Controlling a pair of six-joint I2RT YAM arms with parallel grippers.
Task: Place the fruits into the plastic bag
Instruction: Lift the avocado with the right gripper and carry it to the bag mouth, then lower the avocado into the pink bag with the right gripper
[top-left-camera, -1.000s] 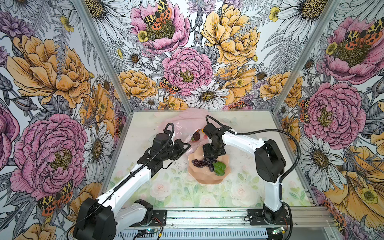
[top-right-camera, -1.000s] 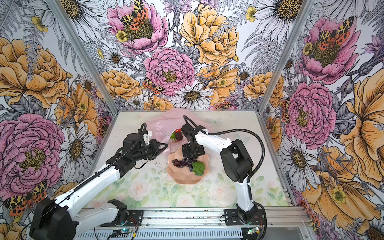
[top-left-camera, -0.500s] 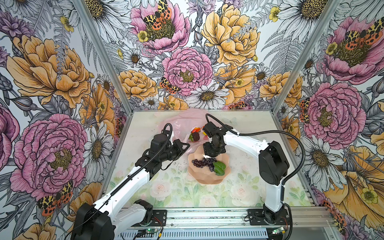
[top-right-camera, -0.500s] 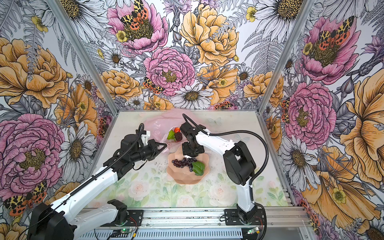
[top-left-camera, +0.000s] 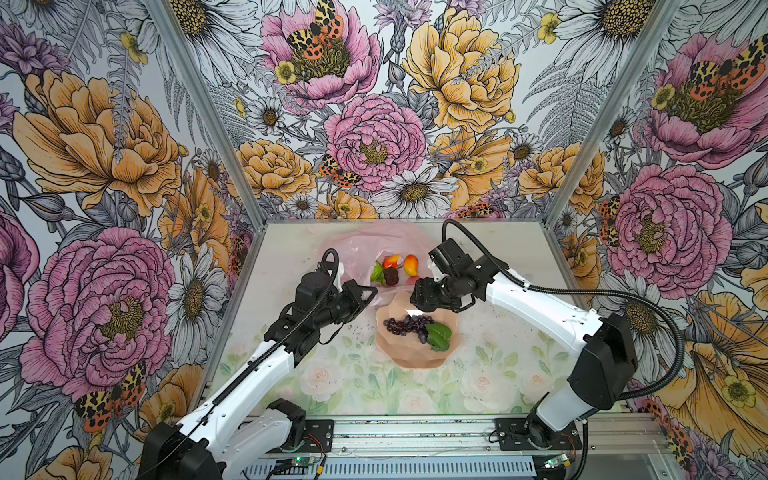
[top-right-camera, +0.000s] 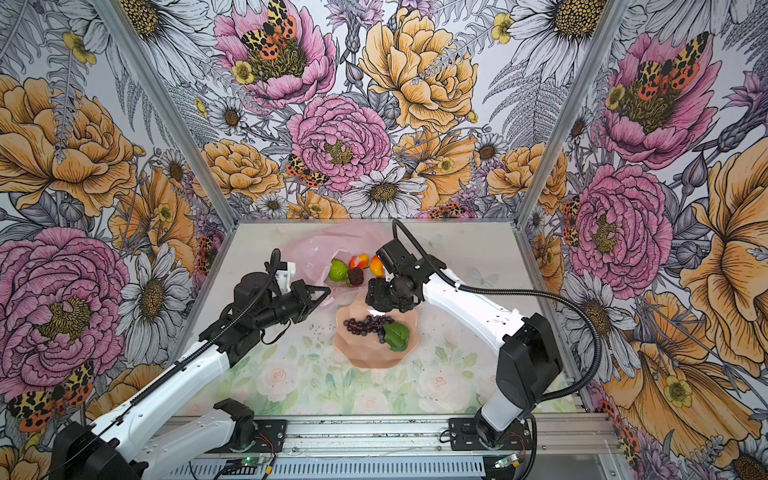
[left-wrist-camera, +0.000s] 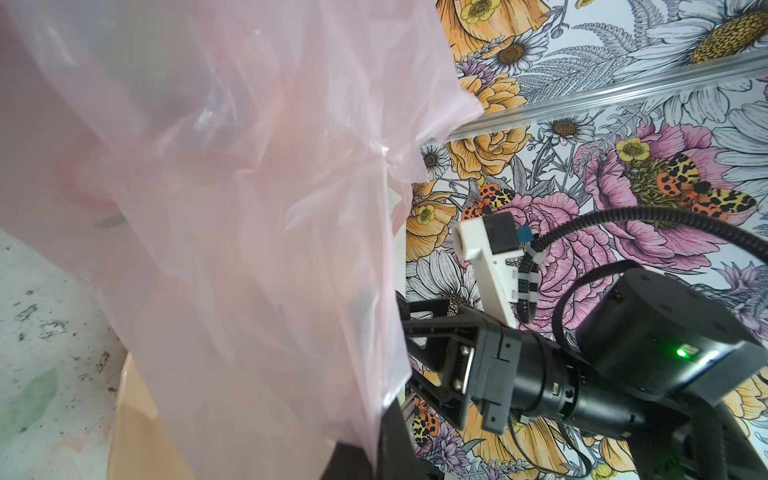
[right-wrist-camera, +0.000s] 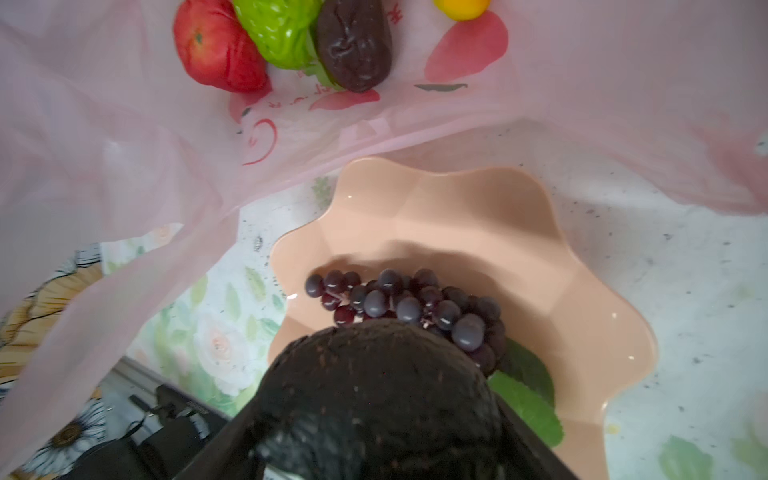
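My right gripper (right-wrist-camera: 374, 419) is shut on a dark bumpy avocado (right-wrist-camera: 374, 386) and hangs over the far rim of the peach bowl (top-left-camera: 415, 357). In a top view that gripper (top-left-camera: 430, 297) hides the avocado. Purple grapes with a green leaf (top-left-camera: 409, 324) lie in the bowl. Behind it the pale-pink plastic bag (top-left-camera: 357, 249) lies open, holding a red apple (right-wrist-camera: 212, 50), a bumpy green fruit (right-wrist-camera: 278, 33), a dark fruit (right-wrist-camera: 353, 45) and an orange mango (top-left-camera: 410, 265). My left gripper (top-left-camera: 365, 295) is shut on the bag's near edge and holds it up.
Flowered walls with metal corner posts (top-left-camera: 208, 116) close in the table on three sides. The arm bases stand on a metal rail (top-left-camera: 395, 440) along the front edge. The bowl sits just in front of the bag's mouth.
My right arm's elbow has swung out to the right and its wrist has turned, uncovering more of the fruits in the bag. The left gripper has stayed on the bag edge.
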